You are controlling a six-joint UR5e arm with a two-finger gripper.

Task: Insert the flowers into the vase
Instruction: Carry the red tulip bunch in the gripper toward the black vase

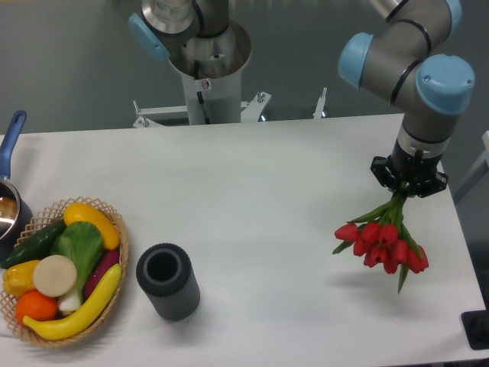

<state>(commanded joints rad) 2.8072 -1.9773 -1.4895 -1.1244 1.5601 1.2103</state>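
The flowers [382, 245] hang just below the end effector [403, 194], red buds pointing down and toward the left, green stems gathered up into the grip. The end effector is clamped on the stems; its fingers are mostly hidden behind the dark collar of the wrist, so only the stems disappearing into it show the hold. The bunch looks lifted off the tabletop [252, 199], with a faint shadow under it on the white surface. One leaf tip trails down below the buds on the right.

Well off to the left of the end effector and lower in view stands the vase [167, 281], dark and ribbed, upright with its round opening facing up. It is well apart from the flowers, with bare white surface between them.

Just beyond the vase, farther left still, sits a wicker basket [121, 252] holding produce: a yellow banana [76, 310] along its near edge, a green leafy vegetable [80, 248], a cucumber [34, 241], an orange [35, 306], a pale round slice [55, 275] and yellow peppers. The basket and vase are near each other but not touching.

At the far left edge a pot [9, 214] with a blue handle is partly cut off
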